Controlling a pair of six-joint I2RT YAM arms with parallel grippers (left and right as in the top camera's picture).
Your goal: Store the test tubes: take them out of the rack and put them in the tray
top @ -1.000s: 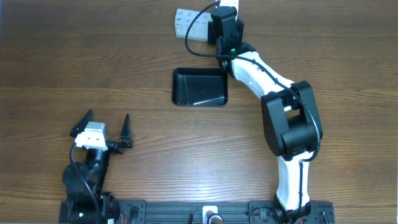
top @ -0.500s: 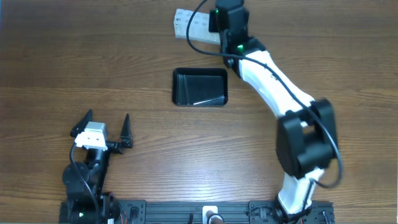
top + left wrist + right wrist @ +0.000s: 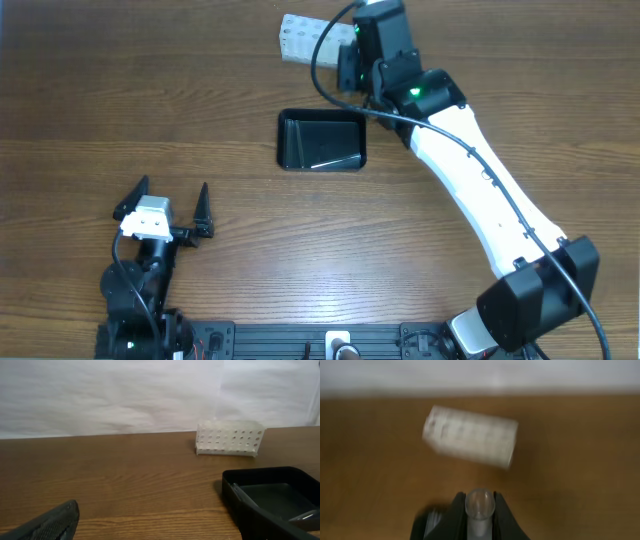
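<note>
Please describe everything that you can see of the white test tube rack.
The test tube rack is a white, boxy, plastic-looking block with rows of small round holes in its long side. It stands upright on the wooden table, beyond the black tray and apart from it, a little askew to the tray's edges. I can make out no tube above its top. In the top view a cable and the right gripper hide its right end; nothing visibly touches it.
</note>
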